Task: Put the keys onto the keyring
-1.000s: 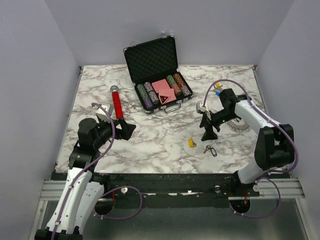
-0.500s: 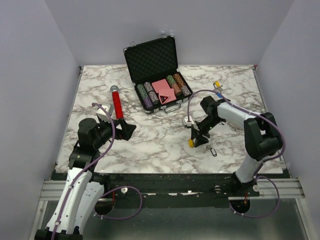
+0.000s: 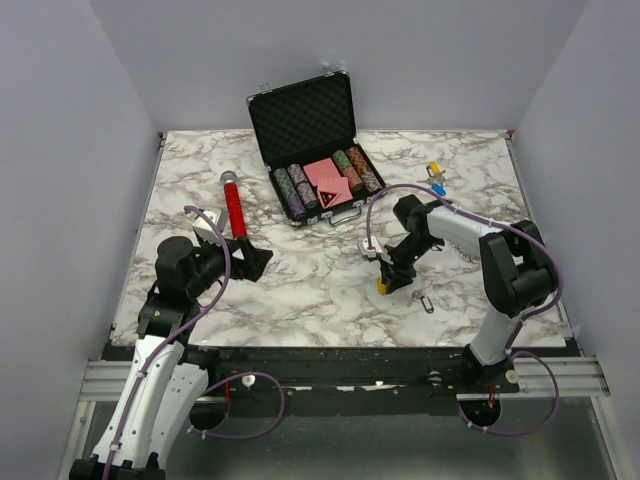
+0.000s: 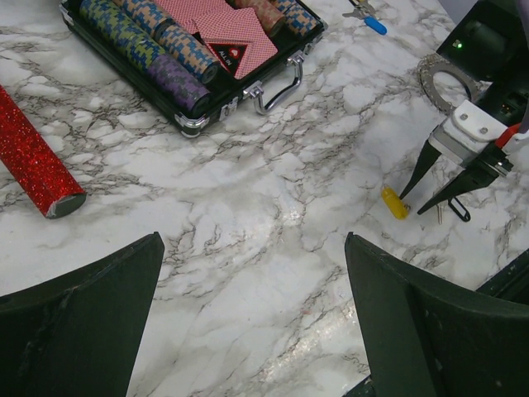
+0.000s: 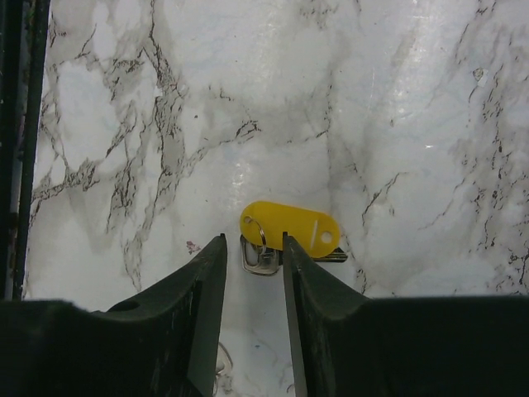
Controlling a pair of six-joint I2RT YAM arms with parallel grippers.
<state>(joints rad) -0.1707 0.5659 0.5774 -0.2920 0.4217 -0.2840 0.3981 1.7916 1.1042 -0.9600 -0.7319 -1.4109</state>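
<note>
The 2 black fingers (image 5: 207,314) of the right gripper (image 5: 252,241) stand a little apart. They straddle the silver head and tiny split ring of a small silver metal key with an oblong yellow plastic tag (image 5: 289,225), which lies flat on the white marble-patterned table (image 5: 124,124). I cannot tell whether the pads touch metal yet. This key should handle as light, stiff and thin. Lying flat on slick stone, it is likely to skate away from a shallow pinch. The better hold is probably across the head or the tag's long edges, and the loose ring will let whichever end is free swing. Just beside it lies 1 black-tagged key (image 3: 424,300). Well apart, near the table's far right edge, 1 blue-tagged key (image 3: 438,188) and 1 second yellow tag (image 3: 433,168) lie close together, so 4 tags show. The 1 large silver metal keyring fringed with small keys (image 4: 424,76) lies beyond the right arm. There are also 1 open black case of poker chips and red cards (image 3: 310,140) and 1 red glittery tube (image 3: 233,205). The left gripper (image 4: 256,331) hangs over bare marble with its fingers spread wide, holding nothing.
</note>
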